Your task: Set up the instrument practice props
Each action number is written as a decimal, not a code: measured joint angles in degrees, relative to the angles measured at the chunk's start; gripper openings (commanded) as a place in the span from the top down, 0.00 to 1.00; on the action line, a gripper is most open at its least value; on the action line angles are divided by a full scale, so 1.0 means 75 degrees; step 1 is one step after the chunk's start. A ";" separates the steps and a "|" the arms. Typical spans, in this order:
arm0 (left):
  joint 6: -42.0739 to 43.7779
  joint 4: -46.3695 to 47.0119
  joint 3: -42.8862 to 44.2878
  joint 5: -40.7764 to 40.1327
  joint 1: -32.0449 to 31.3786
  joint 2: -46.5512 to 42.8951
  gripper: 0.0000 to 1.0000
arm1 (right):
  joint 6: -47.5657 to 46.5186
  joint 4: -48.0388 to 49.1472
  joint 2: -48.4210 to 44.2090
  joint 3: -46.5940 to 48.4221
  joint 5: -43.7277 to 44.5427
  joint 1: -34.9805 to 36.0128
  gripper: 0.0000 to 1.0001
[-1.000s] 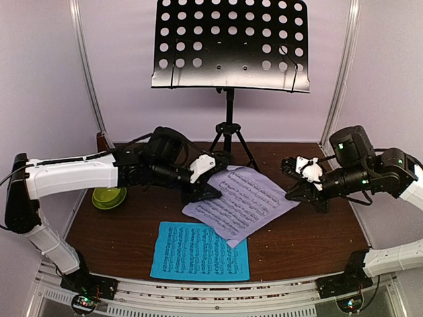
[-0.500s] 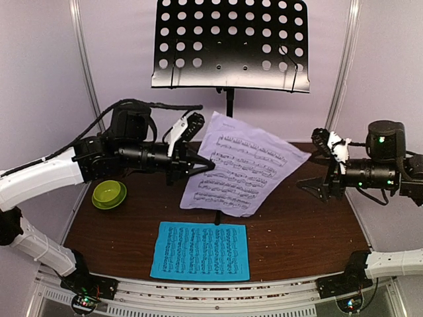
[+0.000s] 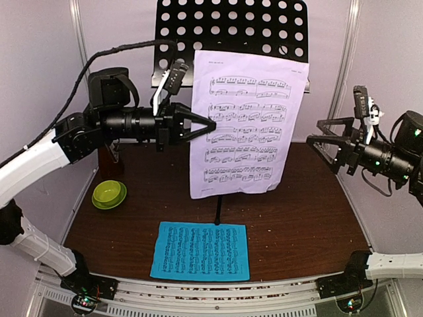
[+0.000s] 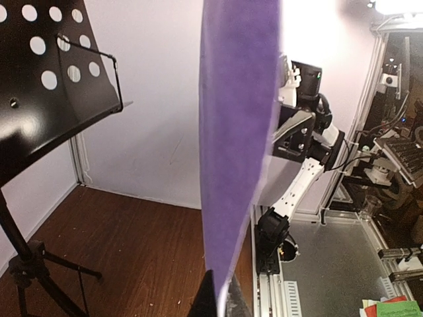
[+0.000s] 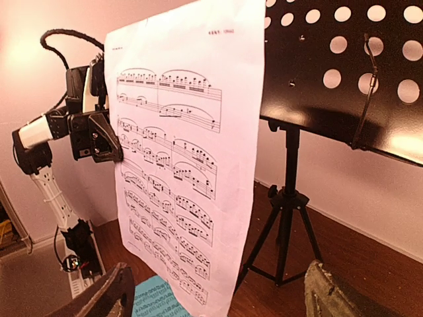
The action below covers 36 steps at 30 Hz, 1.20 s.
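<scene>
The left gripper (image 3: 207, 125) is clamped on the left edge of the white sheet (image 3: 248, 125), holding it upright in the air before the stand (image 3: 218, 26). The right gripper (image 3: 320, 140) gapes empty near the sheet's right edge, not touching it. The cyan sheet (image 3: 200, 251) lies flat on the table (image 3: 304, 224), at its near edge.

Upright white sheet (image 3: 244, 125) before black stand (image 3: 173, 39); cyan sheet (image 3: 201, 251) flat on table (image 3: 310, 231).

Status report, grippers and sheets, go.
Left gripper shut on white music sheet, upright before music stand, not seated. Right gripper open, clear of it. Cyan music sheet flat on table. Nothing blocking.
</scene>
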 measured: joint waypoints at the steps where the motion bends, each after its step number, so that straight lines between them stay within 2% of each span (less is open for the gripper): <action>1: -0.0125 0.0067 0.0122 0.0073 0.0000 0.0041 1.00 | 0.0175 0.0195 0.0093 0.0015 -0.0035 0.0000 0.14; 4: -0.0379 0.0251 0.0373 0.0227 0.0000 0.0169 1.00 | 0.0583 0.0664 0.0478 0.0181 -0.0134 0.0000 0.22; 8: -0.0635 0.0388 0.0682 0.0280 0.0000 0.0364 1.00 | 0.1107 0.1227 0.0959 0.0571 -0.0344 -0.0006 0.25; 10: -0.0711 0.0417 0.0761 0.0294 -0.0003 0.0408 1.00 | 0.1335 0.1507 0.1075 0.0621 -0.0376 -0.0006 0.30; 14: -0.0836 0.0460 0.0851 0.0353 -0.0003 0.0420 1.00 | 0.1603 0.1845 0.1198 0.0746 -0.0385 -0.0006 0.54; 18: -0.0883 0.0443 0.1070 0.0341 -0.0015 0.0478 1.00 | 0.1833 0.2084 0.1390 0.1055 -0.0495 -0.0006 0.60; 20: -0.0880 0.0423 0.1323 0.0344 -0.0020 0.0562 1.00 | 0.1900 0.2145 0.1492 0.1227 -0.0560 -0.0006 0.67; 24: -0.0886 0.0437 0.1623 0.0350 -0.0044 0.0659 1.00 | 0.1990 0.2221 0.1664 0.1486 -0.0656 -0.0006 0.90; 25: -0.0883 0.0428 0.1693 0.0344 -0.0047 0.0685 1.00 | 0.2063 0.2218 0.1687 0.1524 -0.0682 -0.0006 0.99; 28: -0.0877 0.0318 0.1941 0.0259 -0.0052 0.0793 0.98 | 0.2037 0.2200 0.1746 0.1699 -0.0699 -0.0006 1.00; 30: -0.0854 0.0207 0.2232 0.0114 -0.0052 0.0921 0.81 | 0.2037 0.2186 0.1807 0.1897 -0.0682 -0.0006 1.00; 32: -0.0804 0.0050 0.2693 -0.0105 -0.0061 0.1113 0.72 | 0.2028 0.2119 0.1935 0.2261 -0.0621 -0.0006 1.00; 36: -0.0726 -0.0391 0.3436 -0.0752 -0.0067 0.1300 0.67 | 0.1990 0.2055 0.2151 0.2978 -0.0154 -0.0006 1.00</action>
